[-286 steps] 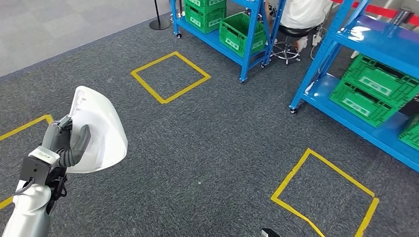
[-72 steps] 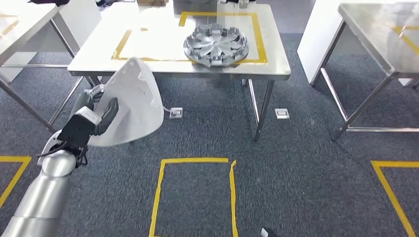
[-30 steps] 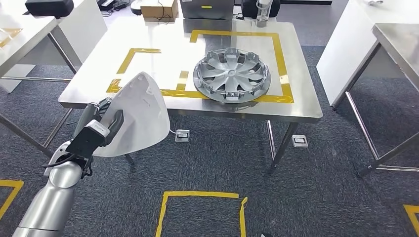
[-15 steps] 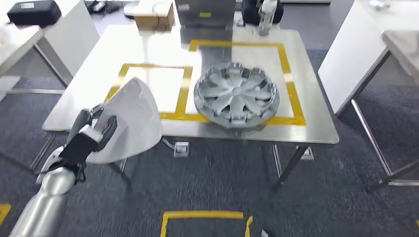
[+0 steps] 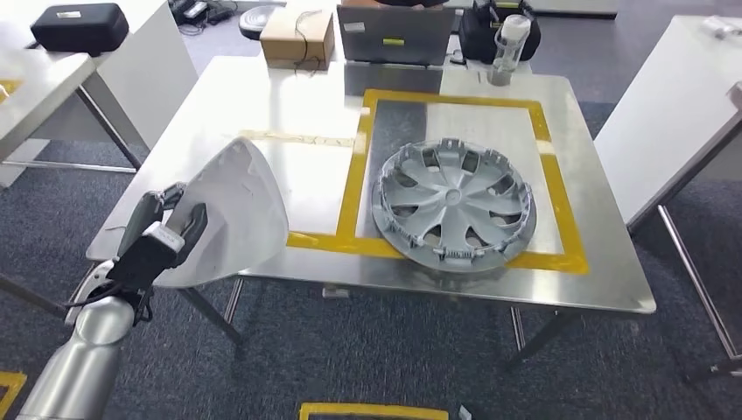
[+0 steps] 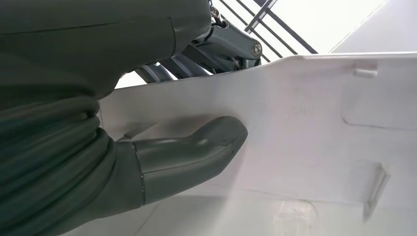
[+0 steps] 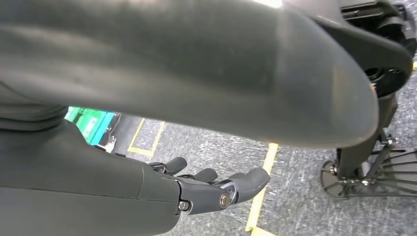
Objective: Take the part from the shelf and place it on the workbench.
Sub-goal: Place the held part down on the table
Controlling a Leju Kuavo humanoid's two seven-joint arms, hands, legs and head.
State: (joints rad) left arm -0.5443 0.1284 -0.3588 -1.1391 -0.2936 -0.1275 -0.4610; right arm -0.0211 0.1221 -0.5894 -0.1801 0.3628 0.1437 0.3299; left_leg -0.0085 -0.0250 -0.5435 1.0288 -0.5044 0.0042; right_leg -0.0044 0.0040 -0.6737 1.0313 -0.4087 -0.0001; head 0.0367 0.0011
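The left hand grips the white part with its fingers closed on it, holding it in the air at the near left corner of the surface. A grey wheel cover lies on the surface inside yellow tape. The right hand hangs with fingers apart, holding nothing.

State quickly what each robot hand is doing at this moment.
Left hand: grips the white part, thumb on its inner face.
Right hand: holds nothing, fingers apart, hanging over the floor.
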